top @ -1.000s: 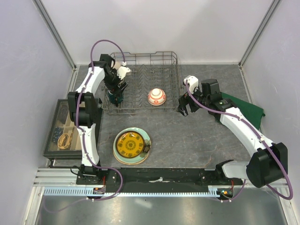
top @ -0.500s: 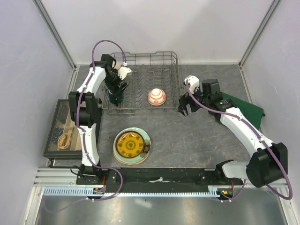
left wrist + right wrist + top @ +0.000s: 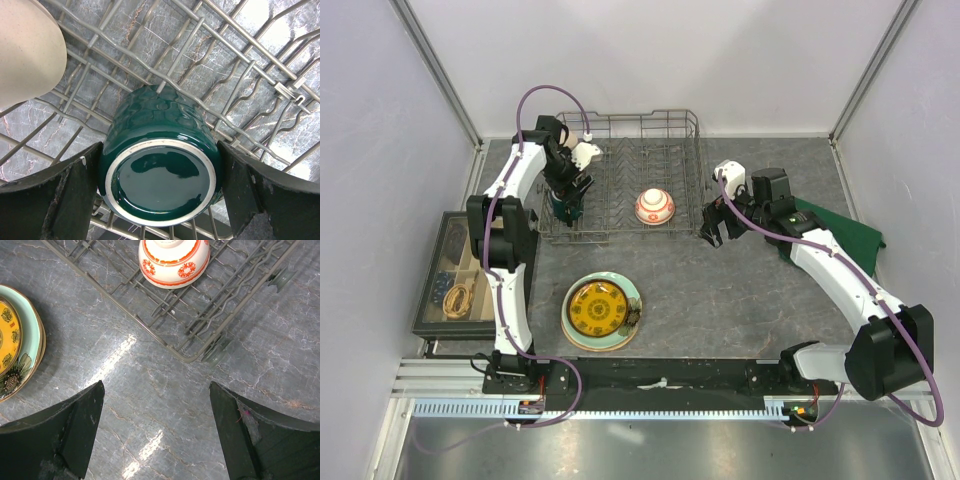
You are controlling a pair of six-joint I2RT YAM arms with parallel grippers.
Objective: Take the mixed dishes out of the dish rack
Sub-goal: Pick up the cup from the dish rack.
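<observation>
Left jaws stand wide on either side of the green mug (image 3: 160,125) in the left end of the rack (image 3: 640,114); whether they grip it is unclear. Right jaws gape empty above the bench (image 3: 150,415).

Dark green mug (image 3: 159,186) looks glossy glazed ceramic; dish rack (image 3: 620,182) is metal wire.

My left arm (image 3: 510,180) and right arm (image 3: 835,268), both white tubes with fat black joints, a purple cable (image 3: 546,91) looping along each one, small black bases (image 3: 510,368) at the near side, my fingers (image 3: 45,200) dark, flat, scratched pale at the edges
</observation>
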